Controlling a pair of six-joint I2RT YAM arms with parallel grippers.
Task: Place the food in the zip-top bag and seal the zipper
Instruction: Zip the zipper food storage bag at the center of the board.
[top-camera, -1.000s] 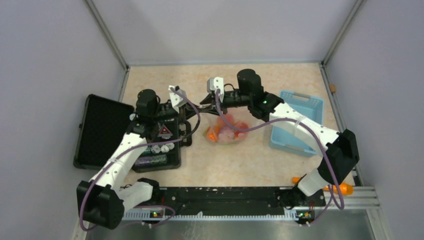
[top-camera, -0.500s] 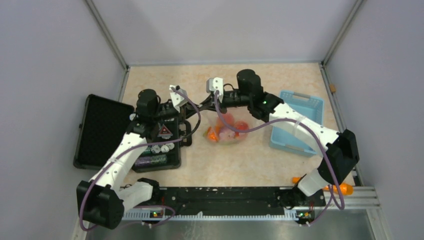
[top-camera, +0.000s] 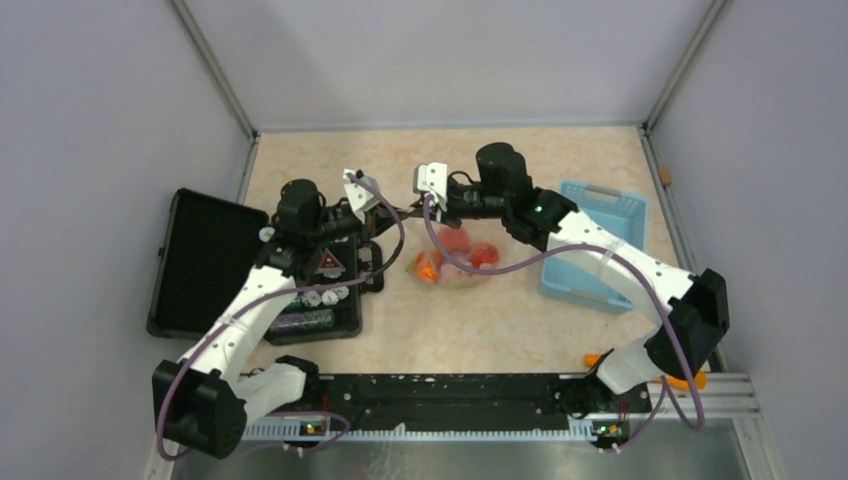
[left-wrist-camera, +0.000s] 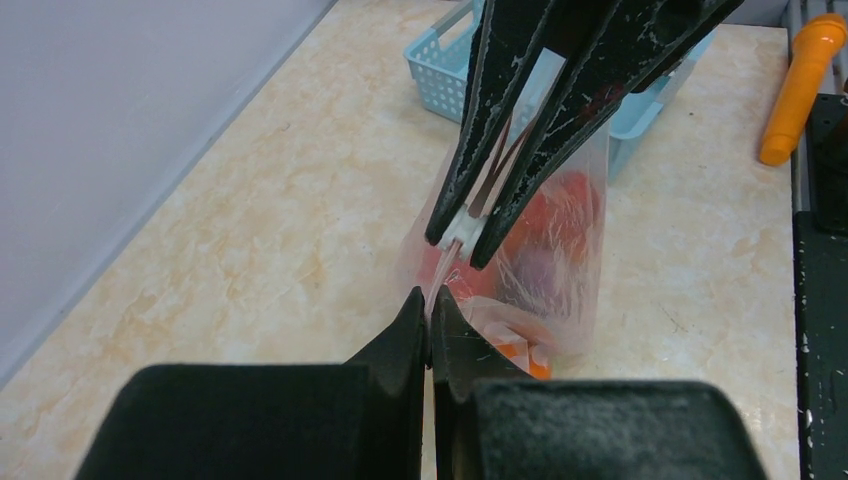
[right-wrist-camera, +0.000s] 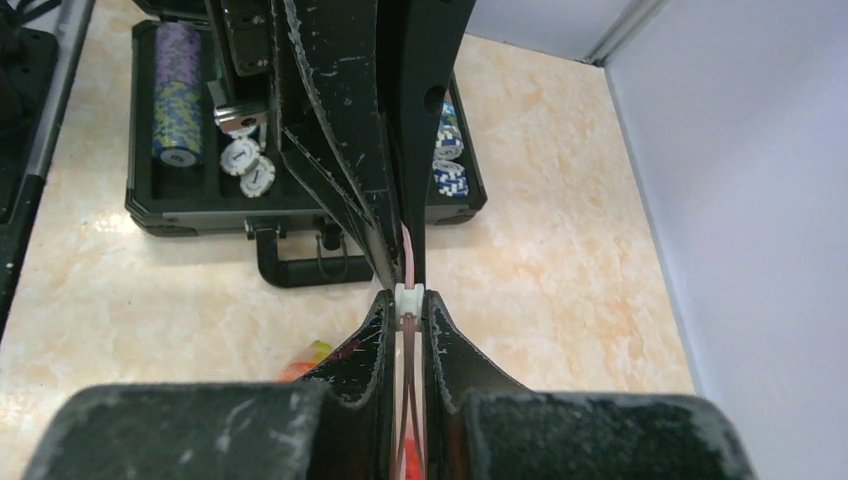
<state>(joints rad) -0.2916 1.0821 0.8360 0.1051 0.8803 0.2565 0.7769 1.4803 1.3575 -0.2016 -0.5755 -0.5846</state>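
At the far left an open black hard case (top-camera: 205, 262) lies on the beige, marbled worktop (top-camera: 450, 330). Its tray holds round tokens, some loose and white, others in purple-and-yellow and blue-and-white stacks.

The left end effector (left-wrist-camera: 430, 303) has its matte black, scuffed fingers pressed together on the end of the zipper (right-wrist-camera: 408, 255), a thin pinkish-red strip. Right against it, tip to tip, the right end effector (right-wrist-camera: 408, 303) is clamped on the white slider (left-wrist-camera: 460, 231), a small blocky piece riding that strip.

The zip-top bag (left-wrist-camera: 585, 285), clear, thin and crinkled, hangs below and to the right of both end effectors. It bulges with the food (top-camera: 455, 243): glossy red and orange pieces and something pale pink. The wrinkled film blurs the shapes, so the single fruits are hard to tell apart. I cannot tell how much of the strip is sealed, since the fingers cover it.

Further right stands a light-blue plastic basket (top-camera: 590, 245) with a lattice wall, partly crossed by the right arm. An orange cylinder (left-wrist-camera: 800, 85) lies at the near right edge, half hidden behind the arm's base from above.
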